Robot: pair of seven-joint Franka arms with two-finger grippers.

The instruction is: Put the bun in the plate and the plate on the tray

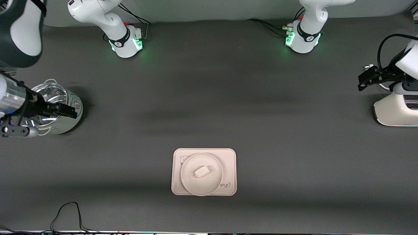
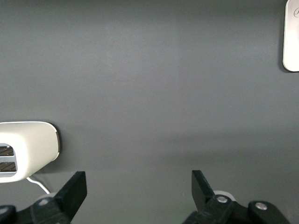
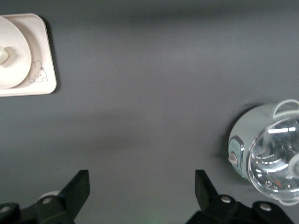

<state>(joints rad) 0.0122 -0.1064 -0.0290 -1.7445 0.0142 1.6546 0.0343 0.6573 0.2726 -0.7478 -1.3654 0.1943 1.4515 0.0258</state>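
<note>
Table (image 1: 209, 98) dark grey matte; tray (image 1: 228, 163) on it.

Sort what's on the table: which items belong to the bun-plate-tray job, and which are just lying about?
Belongs to the job:
- bun, lying in the plate
- plate, sitting on the tray
- tray, near the front camera

Just lying about:
- rice cooker with glass lid, at the right arm's end
- white toaster, at the left arm's end

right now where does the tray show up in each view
Front view: the tray lies low at centre, under the plate.
Left wrist view: only its corner at the upper edge.
Right wrist view: upper corner, rabbit drawing showing.
Shared landmark: the tray's rounded corner against the dark table.
</note>
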